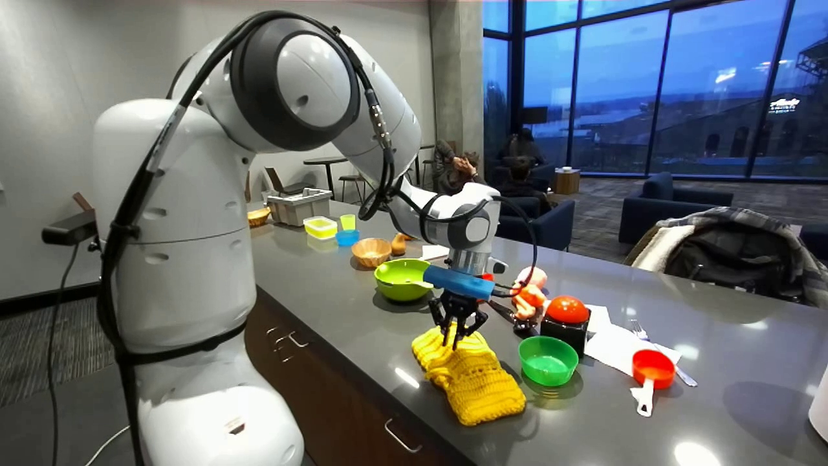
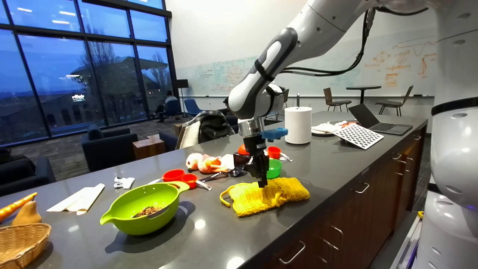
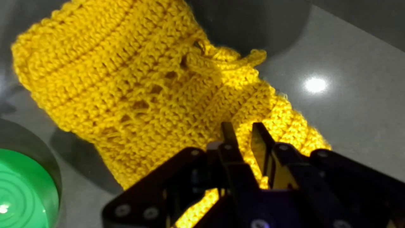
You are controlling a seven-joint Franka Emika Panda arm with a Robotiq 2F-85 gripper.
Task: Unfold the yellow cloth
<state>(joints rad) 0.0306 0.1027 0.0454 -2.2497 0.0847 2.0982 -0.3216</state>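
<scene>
The yellow knitted cloth [image 1: 482, 391] lies on the dark counter near its front edge, and shows in both exterior views [image 2: 252, 201]. It looks bunched across its middle, with a loop of cord at one end. In the wrist view the cloth [image 3: 120, 72] has a row of holes and a short cord end at its side. My gripper [image 1: 451, 343] points down over the cloth's far half; it also shows in an exterior view [image 2: 263, 185]. In the wrist view the fingertips [image 3: 241, 124] stand a small gap apart, with cloth beneath and none seen pinched. Contact with the cloth cannot be told.
A green cup [image 1: 548, 362] stands close beside the cloth. A black box with a red dome [image 1: 566, 312], a doll [image 1: 529, 294] and a red measuring cup [image 1: 653, 367] are beyond it. A lime bowl [image 2: 149, 213] holds brown bits. The counter's front edge runs near the cloth.
</scene>
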